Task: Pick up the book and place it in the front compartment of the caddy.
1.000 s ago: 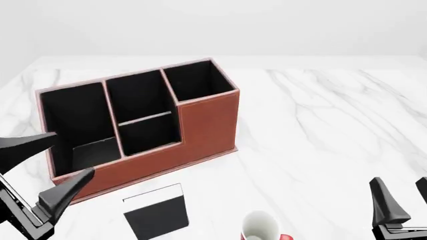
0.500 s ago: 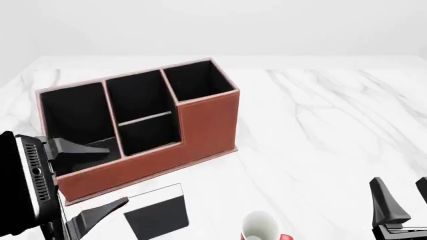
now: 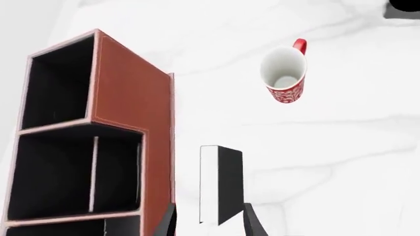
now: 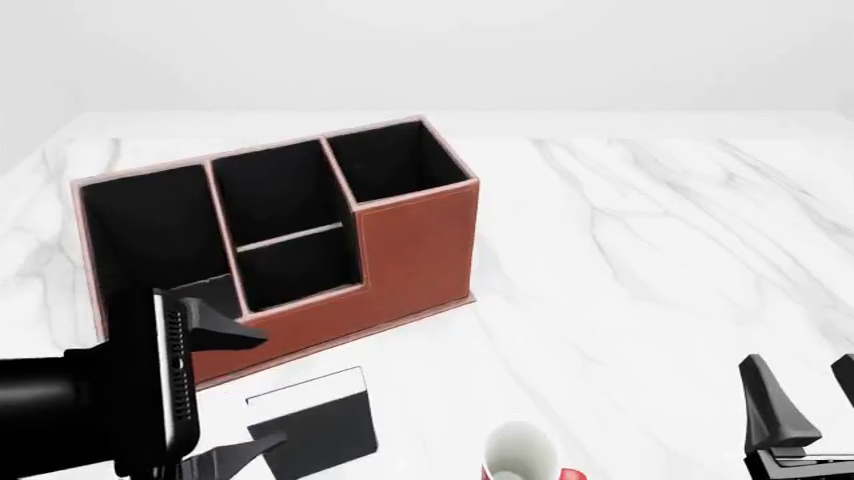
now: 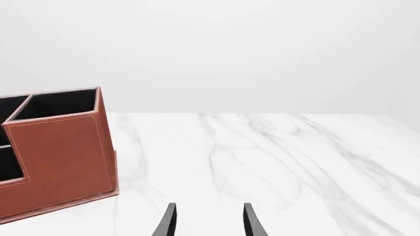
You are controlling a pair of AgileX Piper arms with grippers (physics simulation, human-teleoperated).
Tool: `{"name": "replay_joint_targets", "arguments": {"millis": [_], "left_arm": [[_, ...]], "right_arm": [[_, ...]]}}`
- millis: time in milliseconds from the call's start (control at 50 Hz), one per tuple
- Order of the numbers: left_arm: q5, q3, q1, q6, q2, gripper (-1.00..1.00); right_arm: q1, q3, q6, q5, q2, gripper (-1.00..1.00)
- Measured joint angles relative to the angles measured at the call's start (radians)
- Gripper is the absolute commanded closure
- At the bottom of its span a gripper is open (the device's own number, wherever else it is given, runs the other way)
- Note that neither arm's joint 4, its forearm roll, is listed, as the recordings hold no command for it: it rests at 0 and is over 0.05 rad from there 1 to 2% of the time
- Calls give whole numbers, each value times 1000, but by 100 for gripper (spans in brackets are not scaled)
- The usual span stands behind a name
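The book stands upright on the table in front of the caddy, black with its white page edges facing up along the top. In the left wrist view the book stands between my two fingertips, next to the caddy's brown front wall. My left gripper is open and empty, hovering at the book's left end with one finger on each side. My right gripper is open and empty at the near right, far from the book. The right wrist view shows its gripper over bare marble and the caddy's right end.
A white-and-red mug stands right of the book near the front edge; it also shows in the left wrist view. The marble table stretches away to the right of the caddy. A dark part of the right arm sits in a corner of the left wrist view.
My left arm has swung right and down from beside the caddy's left end, and its open fingers now straddle the book's left end. The right arm, book and mug have not moved.
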Motion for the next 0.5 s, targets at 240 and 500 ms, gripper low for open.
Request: {"name": "replay_joint_targets", "arguments": {"millis": [240, 500], "left_arm": [[-3, -12, -1, 17, 41, -100], [-25, 1, -1, 12, 70, -100]], "right_arm": [[0, 0, 0, 0, 0, -100], [0, 0, 0, 0, 0, -100]]}}
